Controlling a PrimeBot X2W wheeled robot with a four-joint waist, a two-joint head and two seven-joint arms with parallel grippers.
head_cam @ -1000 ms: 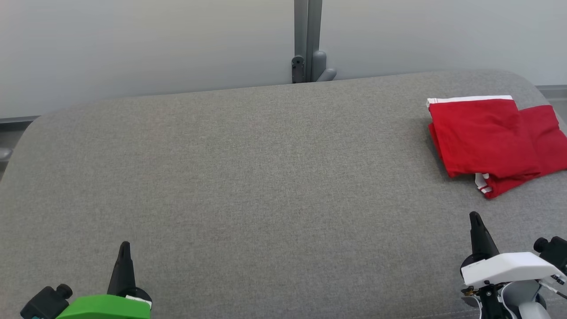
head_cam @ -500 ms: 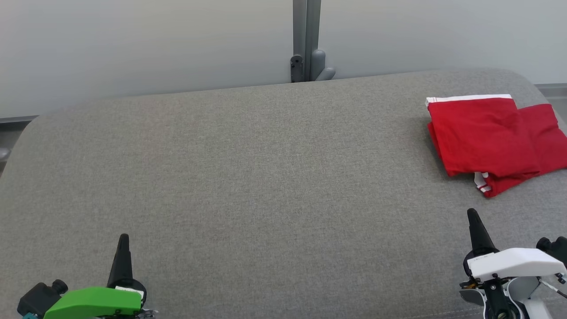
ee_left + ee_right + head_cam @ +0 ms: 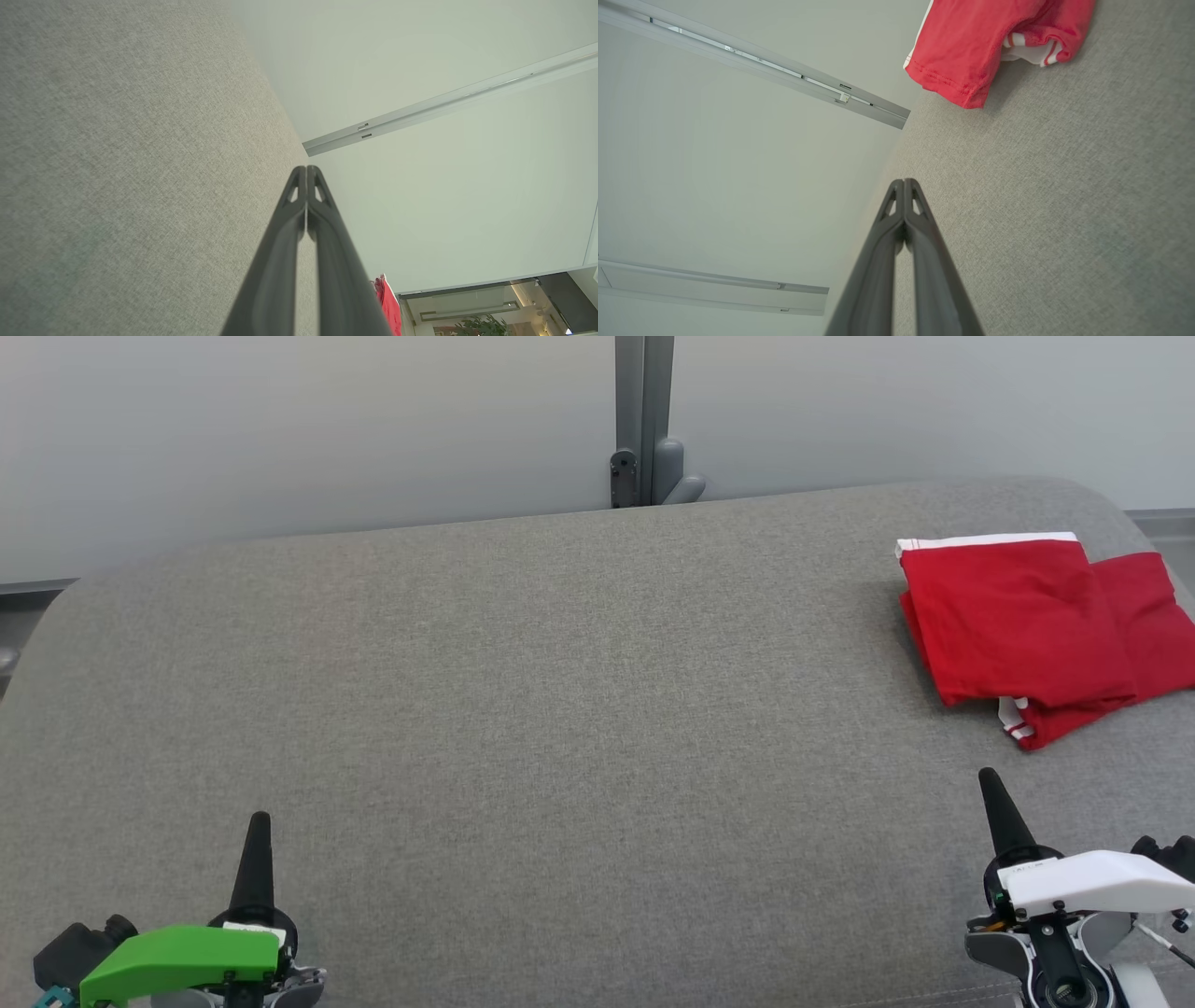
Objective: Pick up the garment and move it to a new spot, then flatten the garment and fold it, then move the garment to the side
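A red garment [image 3: 1032, 621] with white trim lies folded at the far right of the grey padded surface [image 3: 560, 709]. In the right wrist view the garment [image 3: 971, 46] shows at the top, with a white striped cuff peeking out. A sliver of the garment [image 3: 387, 308] appears in the left wrist view. My right gripper [image 3: 987, 777] hovers at the lower right, in front of the garment and apart from it, shut and empty. My left gripper [image 3: 259, 819] stands shut and empty at the lower left, far from the garment. Both wrist views show my fingers pressed together: left gripper [image 3: 306, 168], right gripper [image 3: 904, 181].
A pale wall rises behind the surface, with a grey vertical post and bracket [image 3: 644, 467] at its middle. The surface's right edge curves down just past the garment. Grey fabric stretches wide between the two grippers.
Both grippers have shifted slightly up in the head view, and their housings show more. The whole picture has drifted a little, so the camera moved. The garment lies as before.
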